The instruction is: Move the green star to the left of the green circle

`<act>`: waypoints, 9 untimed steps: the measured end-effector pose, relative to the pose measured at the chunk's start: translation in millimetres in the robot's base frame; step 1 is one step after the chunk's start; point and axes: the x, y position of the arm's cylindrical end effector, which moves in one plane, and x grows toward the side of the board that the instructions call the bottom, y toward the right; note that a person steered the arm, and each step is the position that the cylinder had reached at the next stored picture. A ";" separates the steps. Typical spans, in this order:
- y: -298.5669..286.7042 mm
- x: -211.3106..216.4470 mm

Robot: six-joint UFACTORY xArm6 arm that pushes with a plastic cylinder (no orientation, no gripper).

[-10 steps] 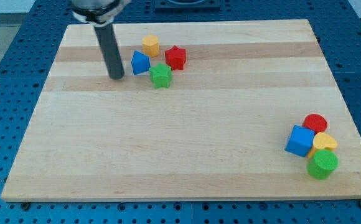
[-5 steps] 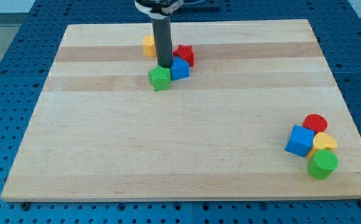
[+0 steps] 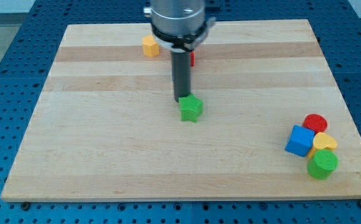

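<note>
The green star [image 3: 191, 109] lies near the middle of the wooden board [image 3: 106, 143]. My tip [image 3: 182, 99] touches its upper left edge. The green circle [image 3: 322, 165] sits at the view's lower right, far to the right of the star, at the bottom of a small cluster. The rod rises straight up from the tip and hides most of what is behind it.
Next to the green circle are a blue cube [image 3: 299, 140], a red circle [image 3: 315, 122] and a yellow heart [image 3: 325, 142]. A yellow hexagon [image 3: 149, 45] sits near the top. A red block [image 3: 192, 59] peeks out behind the rod.
My tip swept from the left into the top cluster, then pushed the green star down and right toward the board's middle. The blue triangle block is now hidden. The right cluster has not moved.
</note>
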 end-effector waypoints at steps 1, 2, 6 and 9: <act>-7.8 14.5; -26.2 24.3; 71.1 62.8; 110.3 107.7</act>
